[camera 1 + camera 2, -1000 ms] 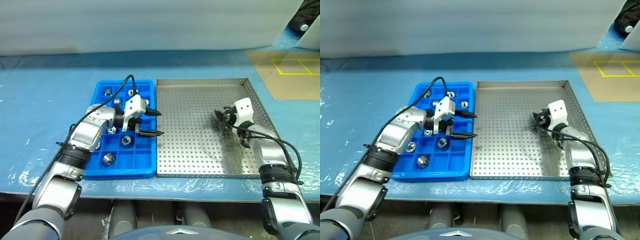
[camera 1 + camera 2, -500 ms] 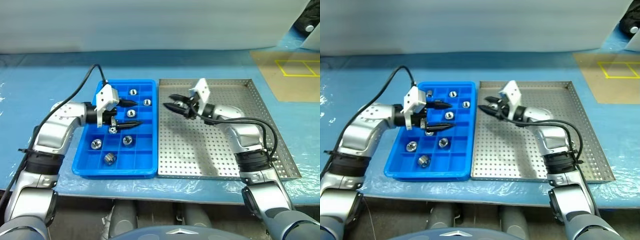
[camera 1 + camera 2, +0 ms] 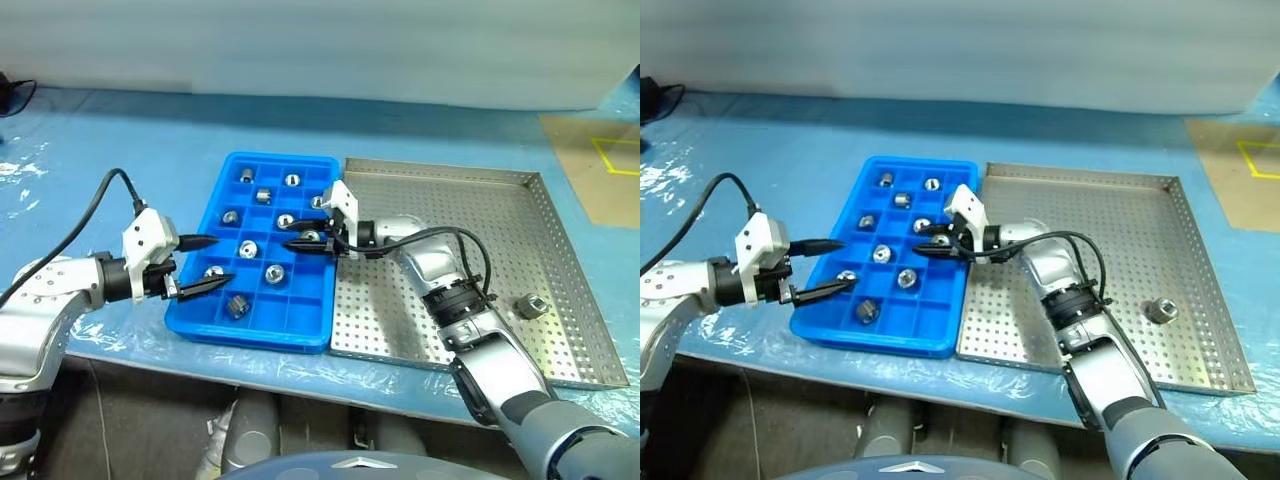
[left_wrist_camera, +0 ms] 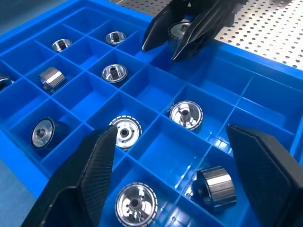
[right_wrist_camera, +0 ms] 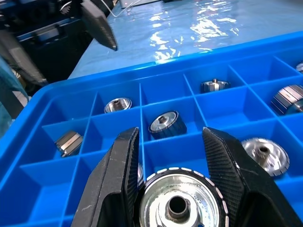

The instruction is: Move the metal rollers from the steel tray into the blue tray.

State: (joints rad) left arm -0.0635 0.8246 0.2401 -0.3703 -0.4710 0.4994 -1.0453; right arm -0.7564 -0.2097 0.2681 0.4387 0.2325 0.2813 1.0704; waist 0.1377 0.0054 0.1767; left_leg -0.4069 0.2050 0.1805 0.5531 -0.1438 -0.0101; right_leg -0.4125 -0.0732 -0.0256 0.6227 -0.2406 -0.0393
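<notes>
Roller (image 5: 179, 201) clamped in right claw (image 3: 305, 243) now hangs over blue tray (image 3: 300, 330); left claw (image 3: 207, 265) spread, withdrawn.

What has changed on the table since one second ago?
The right gripper, shut on a metal roller, swung from the steel tray to over the blue tray. The left gripper, open, drew back off the blue tray's outer edge. One roller stays in the steel tray.

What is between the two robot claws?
Between the left gripper and the right gripper lie blue tray compartments holding metal rollers, seen in the left eye view.
</notes>
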